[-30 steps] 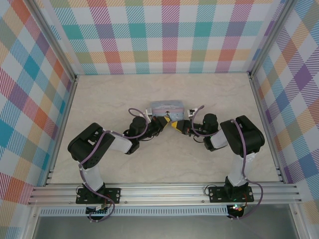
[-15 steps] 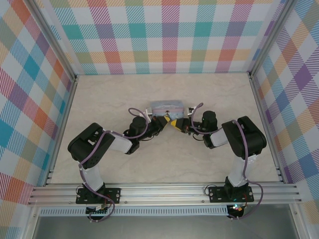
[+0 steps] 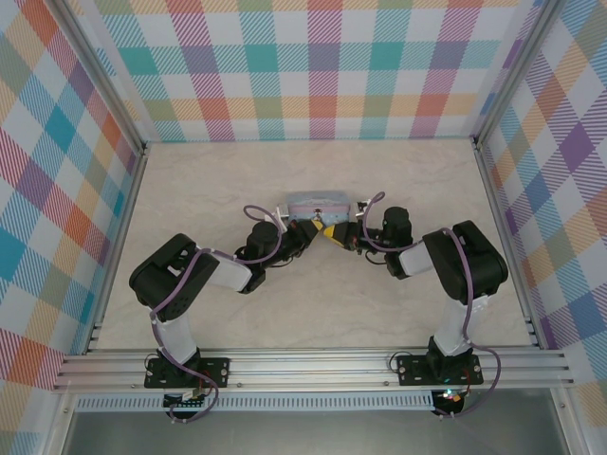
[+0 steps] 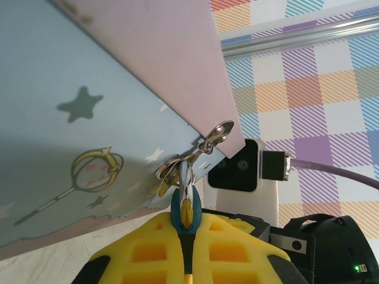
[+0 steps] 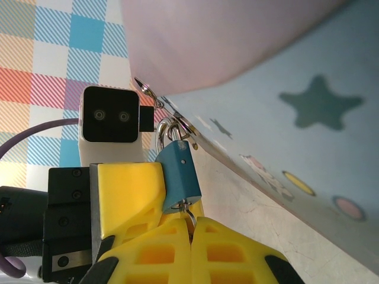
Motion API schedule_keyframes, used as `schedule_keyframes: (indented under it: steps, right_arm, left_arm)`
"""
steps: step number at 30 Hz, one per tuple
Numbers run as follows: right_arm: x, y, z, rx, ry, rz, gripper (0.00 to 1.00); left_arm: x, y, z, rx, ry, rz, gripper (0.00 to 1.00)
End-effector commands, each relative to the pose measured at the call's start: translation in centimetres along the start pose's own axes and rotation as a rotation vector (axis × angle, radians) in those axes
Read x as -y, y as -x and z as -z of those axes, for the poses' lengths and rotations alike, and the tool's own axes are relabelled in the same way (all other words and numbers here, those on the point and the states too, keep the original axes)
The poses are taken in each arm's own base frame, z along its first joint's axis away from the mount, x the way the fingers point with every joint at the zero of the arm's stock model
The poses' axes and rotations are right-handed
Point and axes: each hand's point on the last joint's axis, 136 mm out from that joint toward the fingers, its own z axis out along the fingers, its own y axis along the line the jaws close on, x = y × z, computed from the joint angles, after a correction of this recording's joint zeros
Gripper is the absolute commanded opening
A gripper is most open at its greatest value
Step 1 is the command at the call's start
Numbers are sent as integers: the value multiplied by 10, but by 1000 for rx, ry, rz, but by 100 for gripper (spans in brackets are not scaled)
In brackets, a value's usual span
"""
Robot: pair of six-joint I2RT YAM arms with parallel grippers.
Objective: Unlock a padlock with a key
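Padlock: small teal-blue metal padlock with a thin silvery shackle, raised off the table, just in front of the tin's lower front edge.
Shackle: against small silvery rings on the tin's edge; threaded or not, cannot tell.
Key: thin grey metal key, only a sliver showing, meeting the padlock's underside.
Left gripper: yellow fingers clenched on the padlock body.
Right gripper: yellow fingers pinched tight on the key, directly beneath the padlock.
Tin: pale blue rectangular tin with star and cartoon print, mid-table.
Table: cream marbled table.
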Motion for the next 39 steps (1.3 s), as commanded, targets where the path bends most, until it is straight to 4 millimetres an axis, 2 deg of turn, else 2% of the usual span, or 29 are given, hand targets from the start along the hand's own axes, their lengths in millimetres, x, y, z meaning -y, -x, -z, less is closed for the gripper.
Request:
schedule_keyframes:
  steps: [1, 5, 13, 17, 22, 26, 28, 32, 35, 39]
  right_arm:
    - [-31, 40, 4, 166, 28, 146, 8]
    - [-23, 30, 10, 157, -6, 144, 13]
    - [-5, 12, 28, 160, -54, 129, 30]
    - [5, 4, 40, 163, -103, 123, 44]
    - [2, -9, 53, 144, -152, 196, 53]
    - [-1, -22, 61, 88, -326, 399, 53]
    - [-3, -34, 65, 45, -497, 616, 56]
    - [-9, -33, 77, 75, -629, 838, 57]
    - [-14, -34, 74, 60, -684, 960, 56]
    - [-10, -38, 57, -8, -757, 1119, 52]
  left_arm:
    - [10, -56, -3, -203, -43, -26, 0]
    - [12, -49, -4, -169, -27, -22, 0]
    - [8, -31, -1, -71, 46, -2, 0]
    - [9, -24, -2, -45, 57, 17, 0]
    - [9, -21, -3, -36, 70, 43, 0]
    - [11, -16, -2, -23, 92, 99, 0]
    - [8, -13, 0, -14, 130, 148, 0]
    - [9, -10, 2, -10, 151, 223, 0]
    - [12, -9, 2, -12, 148, 269, 0]
    - [15, -10, 2, -23, 143, 311, 0]
